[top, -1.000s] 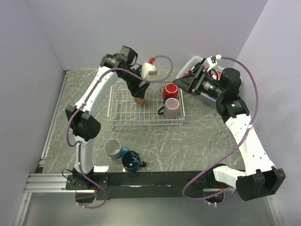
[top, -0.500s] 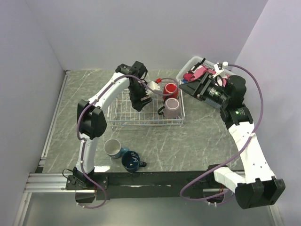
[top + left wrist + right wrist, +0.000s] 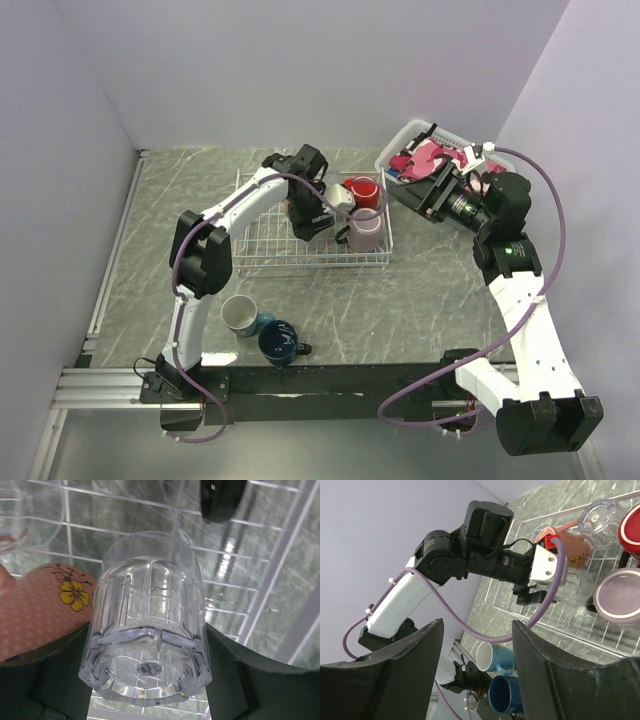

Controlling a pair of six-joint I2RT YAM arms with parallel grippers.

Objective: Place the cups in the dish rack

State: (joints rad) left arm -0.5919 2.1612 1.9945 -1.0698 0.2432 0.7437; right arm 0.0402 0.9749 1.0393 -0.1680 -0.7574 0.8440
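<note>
Free over the left half of the dish rack (image 3: 258, 238): bare wire there. Blocked mid-rack by the left gripper (image 3: 310, 222), clamped on a clear glass (image 3: 147, 630), with the salmon mug (image 3: 40, 612) just beside it (a second glass (image 3: 600, 515) near that mug). Right end filled by red mug (image 3: 365, 190) and mauve mug (image 3: 366, 230), close together. Open table (image 3: 330, 295) between rack and teal mug (image 3: 240, 315), navy mug (image 3: 280, 342).

No word, brand or number can be read anywhere; the only lettering sits on a small round white sticker (image 3: 148, 669) on the base of the clear glass (image 3: 147, 630), its print too small to make out.
</note>
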